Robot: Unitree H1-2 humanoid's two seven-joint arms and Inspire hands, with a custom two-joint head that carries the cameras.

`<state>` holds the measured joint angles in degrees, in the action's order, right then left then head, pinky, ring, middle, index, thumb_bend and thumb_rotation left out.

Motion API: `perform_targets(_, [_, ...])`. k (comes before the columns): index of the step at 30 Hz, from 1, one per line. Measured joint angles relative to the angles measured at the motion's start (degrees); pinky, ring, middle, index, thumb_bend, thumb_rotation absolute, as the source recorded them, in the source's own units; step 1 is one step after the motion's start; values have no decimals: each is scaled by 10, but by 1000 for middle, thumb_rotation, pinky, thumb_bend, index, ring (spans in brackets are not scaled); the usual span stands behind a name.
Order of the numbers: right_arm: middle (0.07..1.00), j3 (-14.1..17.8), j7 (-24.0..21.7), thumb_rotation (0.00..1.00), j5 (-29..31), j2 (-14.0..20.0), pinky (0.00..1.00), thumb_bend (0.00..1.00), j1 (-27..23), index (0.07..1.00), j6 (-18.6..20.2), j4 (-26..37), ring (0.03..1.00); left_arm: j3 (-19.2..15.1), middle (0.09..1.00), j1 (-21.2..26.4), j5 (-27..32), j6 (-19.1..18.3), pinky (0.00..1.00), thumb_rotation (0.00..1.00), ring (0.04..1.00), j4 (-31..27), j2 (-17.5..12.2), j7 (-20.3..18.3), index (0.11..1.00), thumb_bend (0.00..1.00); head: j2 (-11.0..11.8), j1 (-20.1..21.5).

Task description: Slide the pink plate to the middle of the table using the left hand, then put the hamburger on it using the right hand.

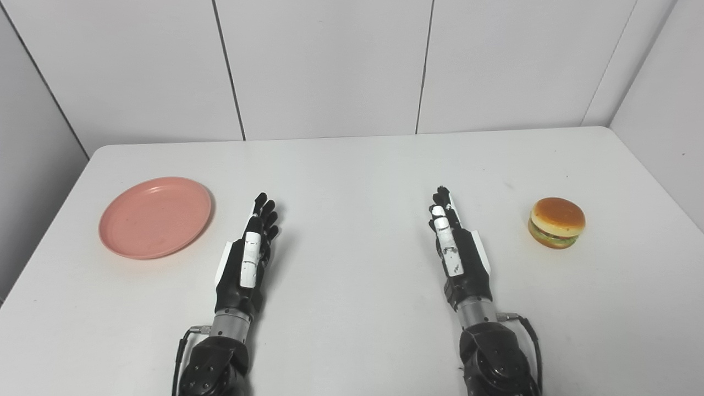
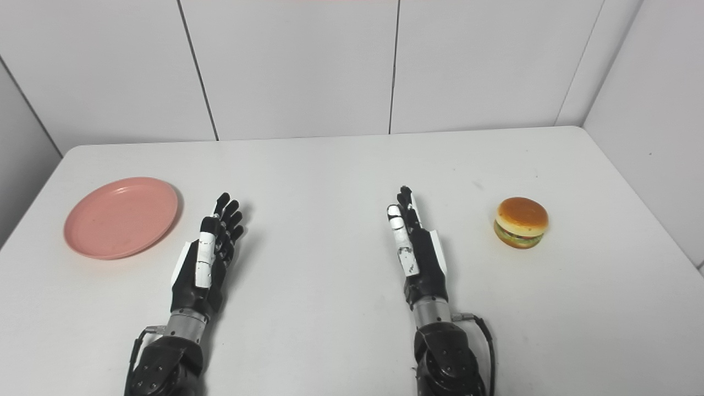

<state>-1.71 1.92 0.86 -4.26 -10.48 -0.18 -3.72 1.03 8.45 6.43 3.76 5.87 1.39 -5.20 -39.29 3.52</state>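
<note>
An empty pink plate (image 1: 155,216) lies flat on the left side of the white table (image 1: 352,165). A toy hamburger (image 1: 556,222) with a tan bun and green filling stands on the right side. My left hand (image 1: 248,258) rests edge-on with its fingers stretched forward, just right of the plate and apart from it, holding nothing. My right hand (image 1: 455,250) mirrors it at centre right, fingers straight and empty, a clear gap left of the hamburger.
White wall panels (image 1: 330,66) rise right behind the table's far edge. A side wall (image 1: 665,110) closes in on the right. The table's left edge runs close to the plate.
</note>
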Motion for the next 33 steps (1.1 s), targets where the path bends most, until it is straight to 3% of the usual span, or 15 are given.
perform_targets(10, [1000,-11,-1,944,-7,1,1000,597,11,1000,2,4,1000,1,1000,0,-4,-2,1000,1000,1000,0,0,1,1000,780,-1,-4])
perform_targets(16, [1000,-16,-5,936,-7,3,1000,585,17,1000,18,21,1000,4,1000,0,-6,-7,1000,1000,1000,-2,0,1,1000,769,0,-4])
perform_targets(33, [1000,-15,-7,939,-8,3,1000,598,19,1000,19,24,1000,8,1000,-1,-5,-7,1000,1000,1000,-3,6,2,1000,776,0,-10])
